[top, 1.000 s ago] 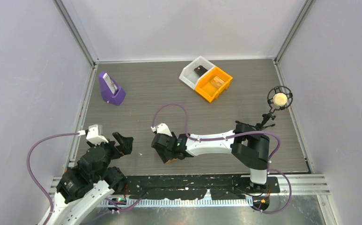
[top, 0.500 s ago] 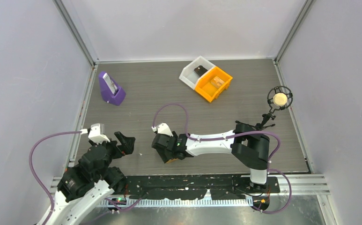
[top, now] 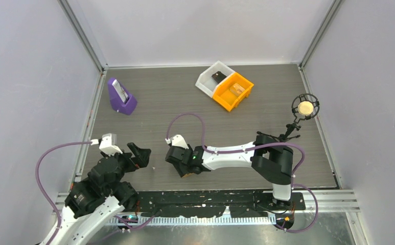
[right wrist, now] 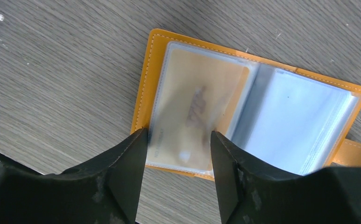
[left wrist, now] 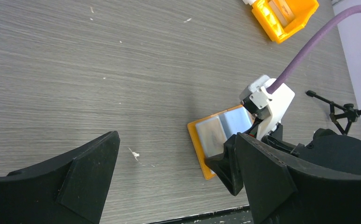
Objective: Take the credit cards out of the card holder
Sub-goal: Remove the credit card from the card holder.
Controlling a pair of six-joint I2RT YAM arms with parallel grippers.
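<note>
- Card holder (right wrist: 258, 116): spread open and flat, light blue sleeves up, well apart from the orange bin (top: 232, 91), on the bin's side toward the arm bases.
- Right gripper (right wrist: 178, 136): farther from the orange bin, right over the holder, jaws partway apart astride the sleeve showing a tan card (right wrist: 197, 105), nothing clamped.
- Left gripper (left wrist: 171, 151): farther again from the orange bin, jaws wide apart, empty.
- Probably light and thin. Sleeves soft, floppy, likely slick; card stiff by comparison.
- Best taken by the card's bare edge at the sleeve mouth; mouth side not clear here.
- Pinching sleeve and card together likely to lift the whole holder, so pin the orange cover with the spare gripper.
</note>
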